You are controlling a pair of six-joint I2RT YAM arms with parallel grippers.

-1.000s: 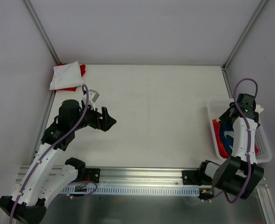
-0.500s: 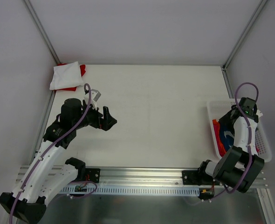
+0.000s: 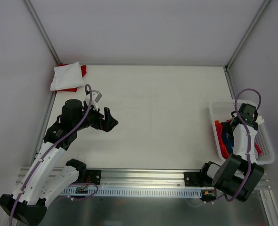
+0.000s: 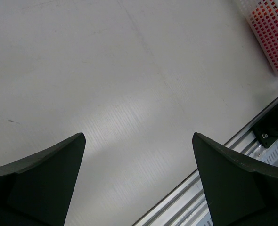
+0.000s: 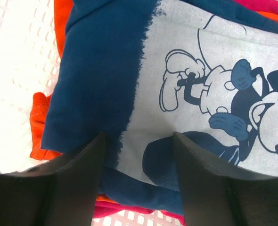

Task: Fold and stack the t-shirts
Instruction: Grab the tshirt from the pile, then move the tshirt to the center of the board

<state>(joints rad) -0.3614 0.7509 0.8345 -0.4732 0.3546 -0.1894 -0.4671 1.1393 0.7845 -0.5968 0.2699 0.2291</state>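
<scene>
Folding done so far: a white tee (image 3: pixel 65 75) lies folded on a red tee (image 3: pixel 83 70) at the far left corner of the table (image 3: pixel 167 103). From overhead, that looks like a stack of two.
Left to fold: the other tees sit heaped in the white lattice basket (image 3: pixel 218 109) at the table's right edge. A navy tee (image 5: pixel 101 80) with a pale cartoon print (image 5: pixel 214 80) is on top, with an orange tee (image 5: pixel 40 127) and a magenta tee (image 5: pixel 129 212) under it.
Right gripper (image 5: pixel 138 141): down inside the basket, its fingers (image 5: pixel 73 188) pressed onto the navy tee and straddling the edge of the print. The jaws are partway apart with cloth between them. They have not pinched that cloth yet.
Left gripper (image 4: pixel 138 139): jaws spread wide and holding nothing. It hovers over bare table left of centre, well apart from both stack and basket.
Step in hand: probably taking hold of the navy tee to bring it out.
Progress: probably under halfway, since at least three tees need lifting out, folding and stacking.
</scene>
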